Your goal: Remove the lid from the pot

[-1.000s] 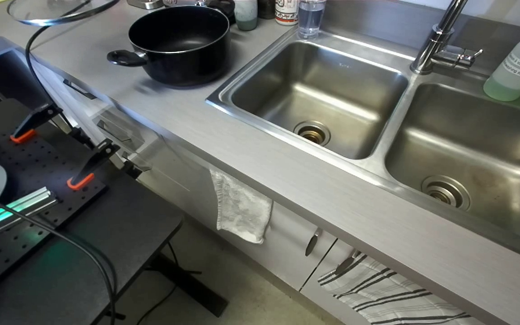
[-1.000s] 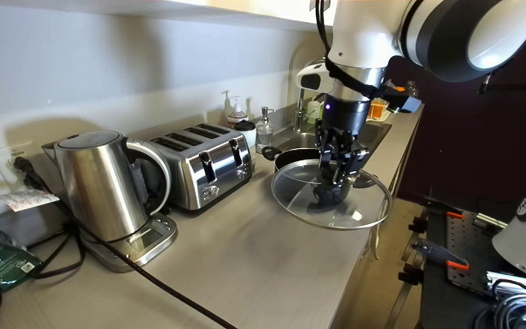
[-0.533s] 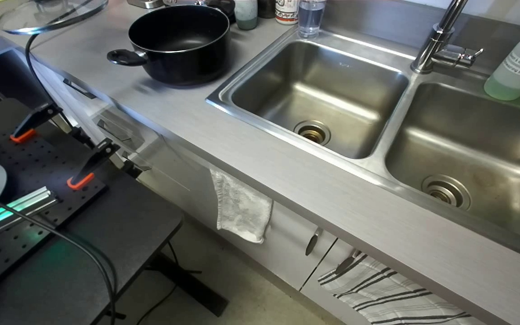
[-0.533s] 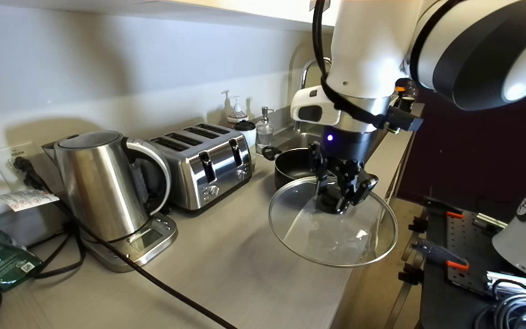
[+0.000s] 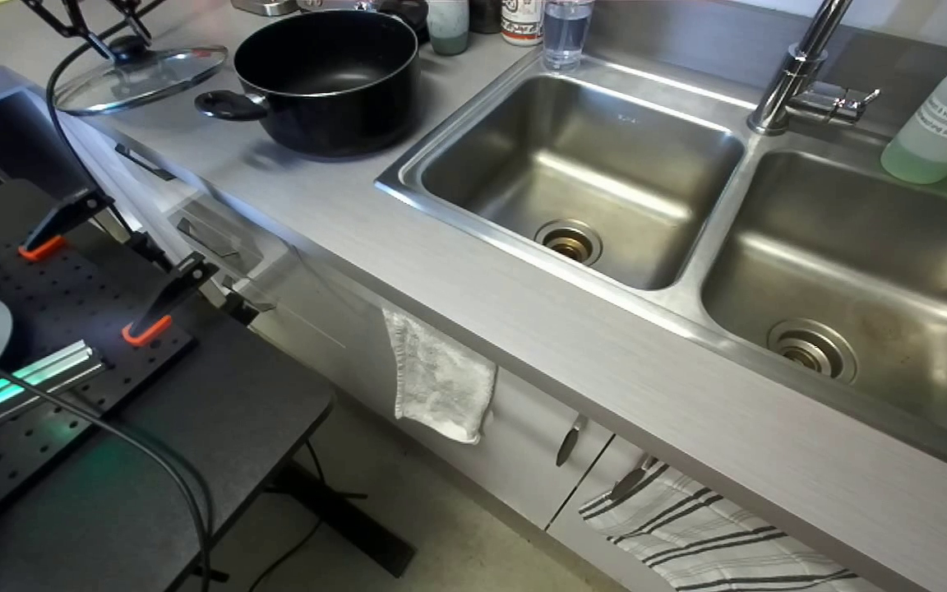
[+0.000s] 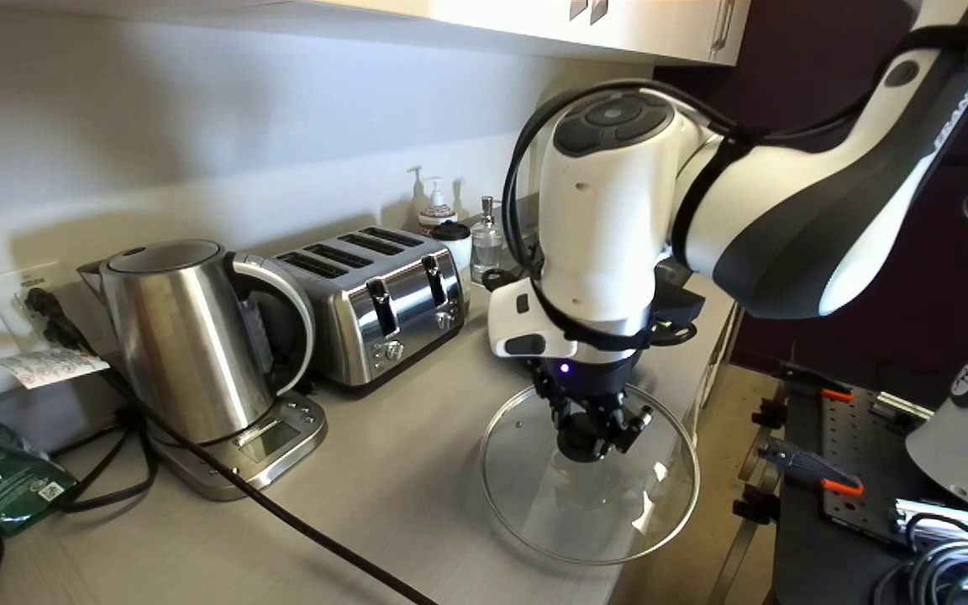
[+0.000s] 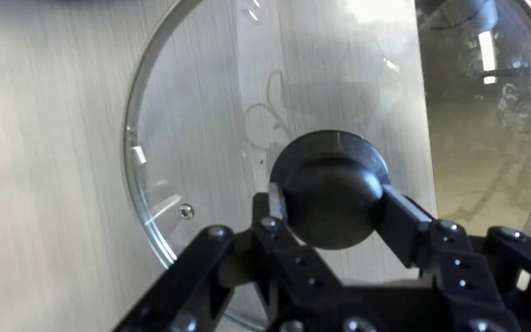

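Leaving the black cooking pot (image 5: 342, 123) uncovered, the glass lid (image 6: 586, 500) is held beside it, its black knob (image 7: 332, 207) clamped by the Robotiq gripper (image 7: 335, 203).

In an exterior view, the pot (image 5: 338, 123) is standing on the bench (image 5: 325, 201), left of the double sink (image 5: 718, 222). Left of the pot, the lid (image 5: 140, 80) is reaching past the bench's front edge, its knob (image 7: 332, 191) sitting between the fingertips (image 7: 399, 216) of the end effector (image 7: 334, 207). A faucet (image 5: 794, 74) is rising behind the two basins (image 5: 588, 164), and a dish soap bottle (image 5: 938, 131) is standing to its right. In an exterior view, a kettle (image 6: 190, 344) is sitting on its base (image 6: 291, 433) left of a toaster (image 6: 408, 302); both are standing left of the lid, with pump bottles (image 6: 486, 239) standing behind the toaster.
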Controlling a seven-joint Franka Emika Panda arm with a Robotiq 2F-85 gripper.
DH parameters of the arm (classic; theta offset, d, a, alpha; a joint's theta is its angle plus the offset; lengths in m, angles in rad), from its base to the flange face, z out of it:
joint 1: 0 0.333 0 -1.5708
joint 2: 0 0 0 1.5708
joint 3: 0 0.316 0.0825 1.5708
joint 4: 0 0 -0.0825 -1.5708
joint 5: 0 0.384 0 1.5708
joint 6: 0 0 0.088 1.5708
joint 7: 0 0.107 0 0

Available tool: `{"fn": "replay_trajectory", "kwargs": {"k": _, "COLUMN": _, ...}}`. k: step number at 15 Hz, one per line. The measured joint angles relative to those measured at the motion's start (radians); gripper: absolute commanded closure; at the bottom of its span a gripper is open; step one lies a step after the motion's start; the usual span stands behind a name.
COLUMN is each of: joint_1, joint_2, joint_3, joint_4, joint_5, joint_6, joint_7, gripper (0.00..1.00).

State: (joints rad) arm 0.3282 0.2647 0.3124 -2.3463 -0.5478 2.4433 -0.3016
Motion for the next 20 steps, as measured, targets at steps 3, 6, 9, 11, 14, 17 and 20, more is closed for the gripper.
{"fn": "replay_trajectory", "kwargs": {"k": 3, "joint_1": 0.013, "joint_2": 0.094, "joint_3": -0.008, "joint_4": 0.061, "joint_5": -0.033, "joint_6": 0.0, "joint_7": 0.0, "gripper": 0.74}}
{"fn": "replay_trajectory", "kwargs": {"k": 6, "joint_1": 0.025, "joint_2": 0.153, "joint_3": -0.017, "joint_4": 0.113, "joint_5": -0.044, "joint_6": -0.001, "joint_7": 0.0, "gripper": 0.74}}
{"fn": "replay_trajectory", "kwargs": {"k": 9, "joint_1": 0.029, "joint_2": 0.176, "joint_3": -0.022, "joint_4": 0.147, "joint_5": -0.045, "joint_6": -0.006, "joint_7": -0.008, "gripper": 0.74}}
{"fn": "replay_trajectory", "kwargs": {"k": 11, "joint_1": 0.029, "joint_2": 0.185, "joint_3": -0.027, "joint_4": 0.165, "joint_5": -0.045, "joint_6": -0.006, "joint_7": -0.009, "gripper": 0.74}}
{"fn": "replay_trajectory", "kwargs": {"k": 14, "joint_1": 0.029, "joint_2": 0.199, "joint_3": -0.037, "joint_4": 0.194, "joint_5": -0.045, "joint_6": -0.006, "joint_7": -0.009, "gripper": 0.74}}
{"fn": "replay_trajectory", "kwargs": {"k": 17, "joint_1": 0.029, "joint_2": 0.214, "joint_3": -0.049, "joint_4": 0.226, "joint_5": -0.045, "joint_6": -0.006, "joint_7": -0.009, "gripper": 0.25}}
{"fn": "replay_trajectory", "kwargs": {"k": 20, "joint_1": 0.029, "joint_2": 0.217, "joint_3": -0.053, "joint_4": 0.236, "joint_5": -0.045, "joint_6": -0.006, "joint_7": -0.009, "gripper": 0.11}}
